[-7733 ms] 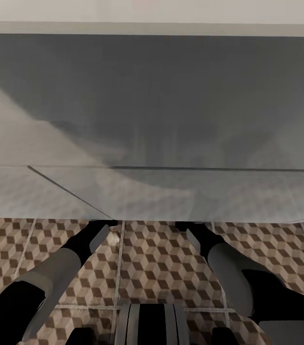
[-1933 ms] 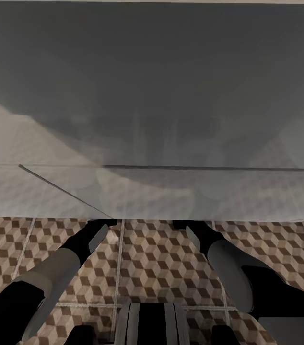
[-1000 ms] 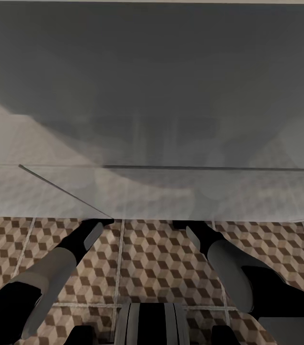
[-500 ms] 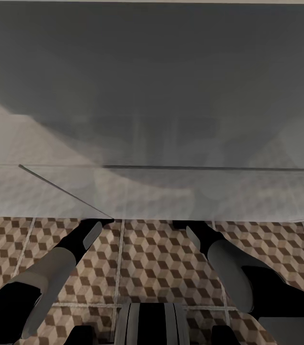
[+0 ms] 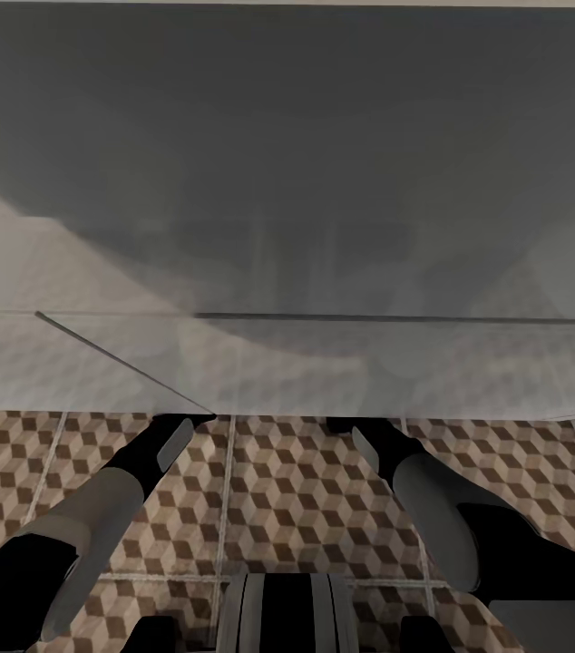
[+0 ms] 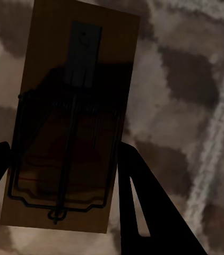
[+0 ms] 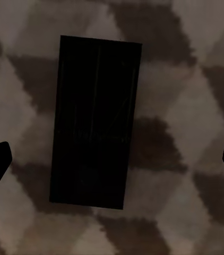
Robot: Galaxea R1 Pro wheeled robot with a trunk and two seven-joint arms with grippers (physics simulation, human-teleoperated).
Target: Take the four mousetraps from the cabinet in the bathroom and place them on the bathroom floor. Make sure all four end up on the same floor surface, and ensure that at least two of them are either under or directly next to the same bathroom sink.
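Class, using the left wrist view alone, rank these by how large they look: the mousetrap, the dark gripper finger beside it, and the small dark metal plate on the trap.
1. mousetrap
2. gripper finger
3. metal plate

The finger's nearness to the camera inflates it.

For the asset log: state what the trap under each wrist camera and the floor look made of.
Brown rectangular mousetrap with wire frame, between the left claw's fingers: apparently matte wood with dark metal wire. Black rectangular mousetrap in the right wrist view: too shadowed to tell. Cube-patterned brown and beige floor: seemingly ceramic tile, given the pale grout lines.
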